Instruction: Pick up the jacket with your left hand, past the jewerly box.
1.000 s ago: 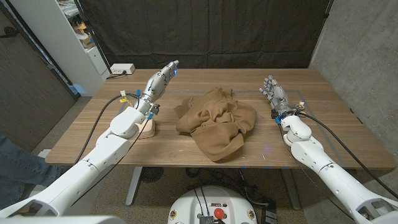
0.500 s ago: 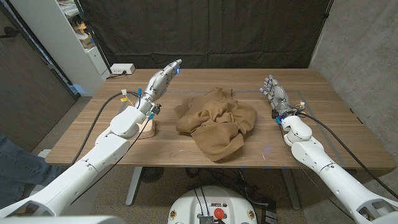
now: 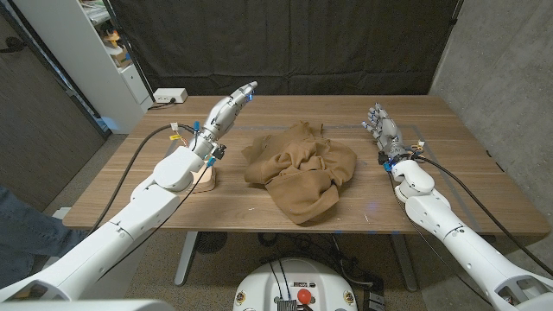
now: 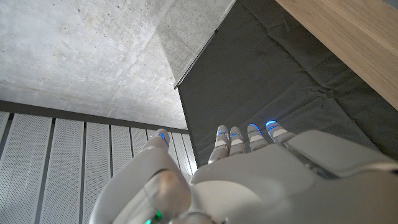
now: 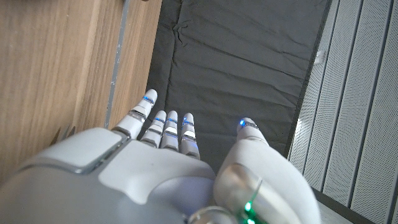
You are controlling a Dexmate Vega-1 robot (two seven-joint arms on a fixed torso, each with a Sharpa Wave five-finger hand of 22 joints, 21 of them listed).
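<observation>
On the wooden table (image 3: 432, 186), a rectangular top with visible grain, lay the jacket (image 3: 301, 168), tan, soft and crumpled into folds, near the middle and touched by neither hand. To its left, near the table's left side, stood the jewelry box (image 3: 205, 177), a small pale piece, partly hidden under the left forearm; whether it held anything could not be told. The left hand (image 3: 230, 109), white and grey with blue-lit fingertips, was raised above the table past the box, fingers straight and close together, holding nothing, pointing toward the far edge and left of the jacket. The right hand (image 3: 383, 132) stood near the table's right side, well apart from the jacket, fingers up and slightly spread, holding nothing. A white power strip (image 3: 169, 96) sat at the far left corner. Behind the table hung a black curtain (image 3: 285, 43), creased; a white shelf (image 3: 95, 52) stood at left, a concrete wall (image 3: 501, 69) at right.
</observation>
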